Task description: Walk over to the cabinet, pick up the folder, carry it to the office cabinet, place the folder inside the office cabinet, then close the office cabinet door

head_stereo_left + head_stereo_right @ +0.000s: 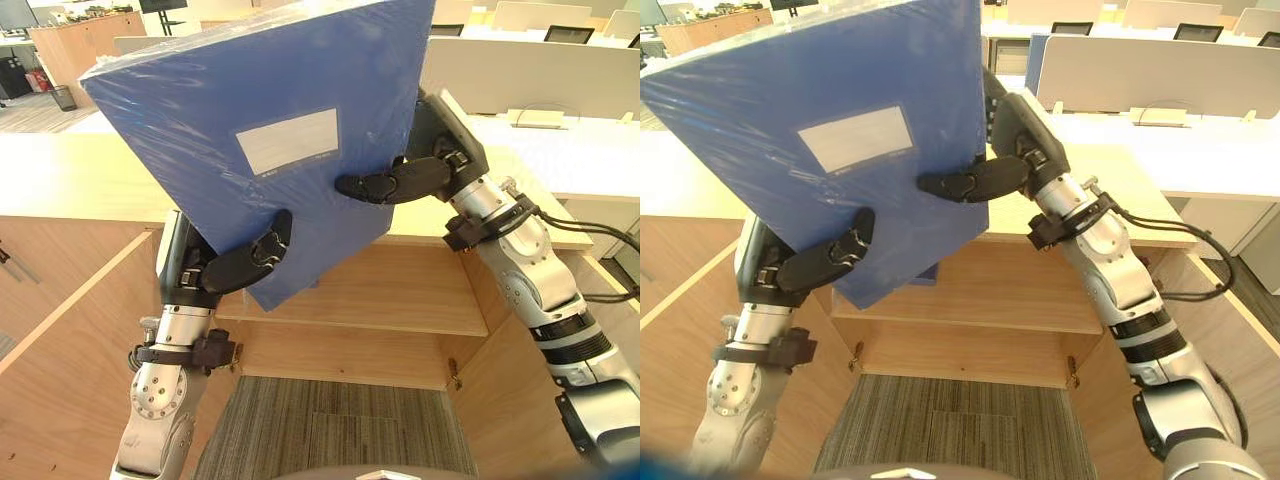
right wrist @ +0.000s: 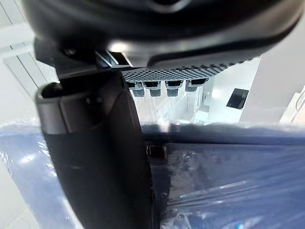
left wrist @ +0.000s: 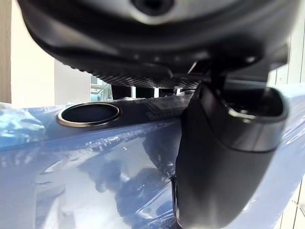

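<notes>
While tilted before the open cabinet point(image 1: 400, 290), blue folder point(image 1: 250, 100) in the pinch of left hand point(image 1: 240, 265) low, right hand point(image 1: 400, 181) higher.

An office: rows of partitioned desks point(image 1: 1120, 75) with chairs point(image 1: 1198, 32).

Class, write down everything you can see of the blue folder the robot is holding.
The folder is a thick blue box file wrapped in clear, crinkled plastic film, with a pale rectangular label on its front face and a metal-ringed finger hole in its spine. It is held in the air, tilted with one corner lowest, in front of an open wooden cabinet. The left hand pinches it near that lower corner and the right hand pinches its right edge, each with its thumb across the front.
</notes>
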`<state>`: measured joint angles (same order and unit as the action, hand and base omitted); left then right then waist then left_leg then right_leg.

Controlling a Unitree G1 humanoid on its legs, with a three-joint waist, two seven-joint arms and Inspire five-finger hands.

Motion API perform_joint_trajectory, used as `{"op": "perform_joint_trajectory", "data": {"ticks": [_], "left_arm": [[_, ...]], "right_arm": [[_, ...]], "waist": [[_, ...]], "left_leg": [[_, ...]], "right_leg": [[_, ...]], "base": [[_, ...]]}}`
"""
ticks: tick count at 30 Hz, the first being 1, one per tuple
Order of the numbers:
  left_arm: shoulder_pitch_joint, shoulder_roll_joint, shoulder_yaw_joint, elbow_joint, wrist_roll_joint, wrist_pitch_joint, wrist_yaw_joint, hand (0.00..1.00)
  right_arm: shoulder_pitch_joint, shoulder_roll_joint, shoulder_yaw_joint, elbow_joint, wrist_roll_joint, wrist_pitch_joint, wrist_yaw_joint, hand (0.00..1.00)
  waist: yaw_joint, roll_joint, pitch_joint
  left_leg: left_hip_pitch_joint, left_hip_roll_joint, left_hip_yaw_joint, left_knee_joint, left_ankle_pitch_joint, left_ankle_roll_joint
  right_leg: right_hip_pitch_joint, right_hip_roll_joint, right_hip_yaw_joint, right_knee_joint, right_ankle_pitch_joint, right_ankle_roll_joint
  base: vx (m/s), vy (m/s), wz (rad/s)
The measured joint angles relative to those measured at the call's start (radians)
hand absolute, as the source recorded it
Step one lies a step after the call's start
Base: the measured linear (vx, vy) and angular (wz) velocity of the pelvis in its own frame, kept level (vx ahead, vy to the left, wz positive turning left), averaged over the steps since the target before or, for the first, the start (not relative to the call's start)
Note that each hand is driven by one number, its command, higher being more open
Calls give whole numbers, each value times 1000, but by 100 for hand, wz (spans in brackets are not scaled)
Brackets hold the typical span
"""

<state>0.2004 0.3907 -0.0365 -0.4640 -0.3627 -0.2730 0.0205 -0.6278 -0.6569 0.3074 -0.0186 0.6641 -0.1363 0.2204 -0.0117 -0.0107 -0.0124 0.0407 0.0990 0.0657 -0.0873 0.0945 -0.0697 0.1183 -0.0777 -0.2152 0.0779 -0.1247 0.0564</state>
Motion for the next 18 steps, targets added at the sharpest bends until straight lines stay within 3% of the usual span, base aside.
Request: {"op": "perform_joint_trajectory", "data": {"ticks": [6, 7, 13, 18], "left_arm": [[-32, 85, -25, 51, -41, -34, -2, 0], [-32, 104, -27, 63, -53, -40, -9, 100], [-31, 200, -60, 160, -105, -42, -101, 100], [-28, 271, -181, 292, -129, 30, -268, 100]], "right_arm": [[-72, -131, 123, 14, 163, 2, 117, 0], [-74, -147, 138, 14, 176, 2, 132, 0], [-75, -224, 188, 14, 200, 15, 173, 0], [-73, -276, 214, 0, 60, 36, 206, 0]], "waist": [[7, 0, 0], [8, 0, 0], [5, 4, -3], [6, 4, -3]], "left_leg": [[-4, -1, -1, 0, 1, -1], [-4, -1, -1, 0, 1, -1], [-15, -1, 0, 0, 5, -2], [-17, 0, 1, 0, 5, -2]], "right_leg": [[-1, -1, -1, -4, 3, 0], [-1, -1, -1, -4, 3, 0], [-14, 0, 0, -3, 6, -3], [-17, 0, 1, -4, 7, -4]], "base": [[0, 0, 0], [0, 0, 0], [0, 0, 0], [0, 0, 0]]}}
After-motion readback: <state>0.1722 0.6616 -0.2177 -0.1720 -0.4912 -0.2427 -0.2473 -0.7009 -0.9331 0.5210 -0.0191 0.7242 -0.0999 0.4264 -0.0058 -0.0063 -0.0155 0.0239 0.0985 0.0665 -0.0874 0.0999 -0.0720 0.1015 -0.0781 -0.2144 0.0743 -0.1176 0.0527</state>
